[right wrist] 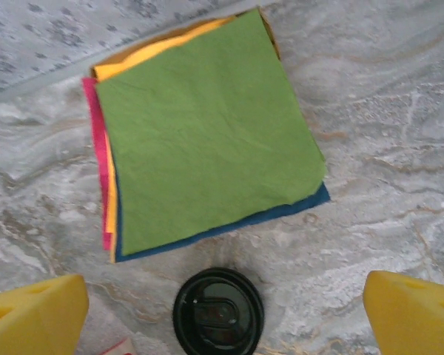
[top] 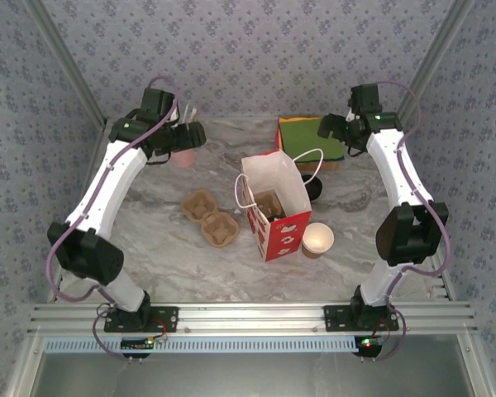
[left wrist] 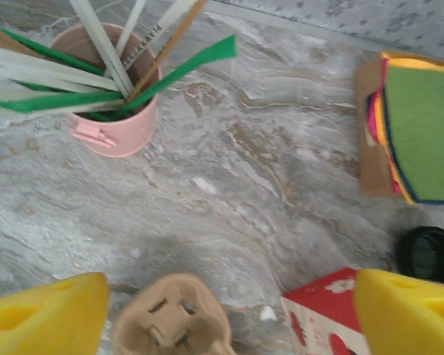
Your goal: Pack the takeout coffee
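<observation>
Yellow fingers (left wrist: 44,314) of the left gripper (left wrist: 231,307) frame the left wrist view, spread wide with nothing between them. A pink pot (left wrist: 118,126) of sticks sits at 10 o'clock and a pulp cup carrier (left wrist: 170,318) at 6. A careless descent could snag the sticks and tip the pot.

On the right wrist view the right gripper (right wrist: 226,296) is equally wide and empty. A black lid (right wrist: 218,310) lies at 6 o'clock, below the coloured napkin stack (right wrist: 207,133). Whether a cup stands under it I cannot tell, so closing there risks mistaking a loose lid for the takeout coffee.

From the top view, the paper bag (top: 283,188) stands at centre, with an open cup (top: 318,240) at its 4 o'clock. A tan cardboard piece shows in its mouth. An arm brushing the bag could topple it.
</observation>
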Controlling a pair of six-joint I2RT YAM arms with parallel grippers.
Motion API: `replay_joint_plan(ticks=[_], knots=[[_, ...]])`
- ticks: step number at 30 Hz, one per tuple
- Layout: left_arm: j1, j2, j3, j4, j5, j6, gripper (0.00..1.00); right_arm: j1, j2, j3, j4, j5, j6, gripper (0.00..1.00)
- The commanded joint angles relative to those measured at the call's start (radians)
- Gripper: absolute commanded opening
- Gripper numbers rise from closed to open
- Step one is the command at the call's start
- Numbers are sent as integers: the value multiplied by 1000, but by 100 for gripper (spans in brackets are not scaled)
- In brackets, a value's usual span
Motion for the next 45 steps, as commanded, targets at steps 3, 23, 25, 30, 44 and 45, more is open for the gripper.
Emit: replay_joint_plan(ticks=[3,23,25,30,44,45], knots=[[21,142,117,30,-68,124,74,14,-47,19,-18,-41,-18,100],[43,313,293,43,-165,246,63,82,-132,12,-59,-105,-25,100],[50,341,318,43,-125,263,63,86,-136,13,-67,-106,-22,100],[55,421,404,28,-109,256,62,98,-160,-2,-76,-92,-19,100],[61,554,543,-30,-158,253,56,110,-164,-5,-73,-92,-14,100],[61,549,543,-33,-144,253,57,110,-163,-4,-73,-92,-16,100]])
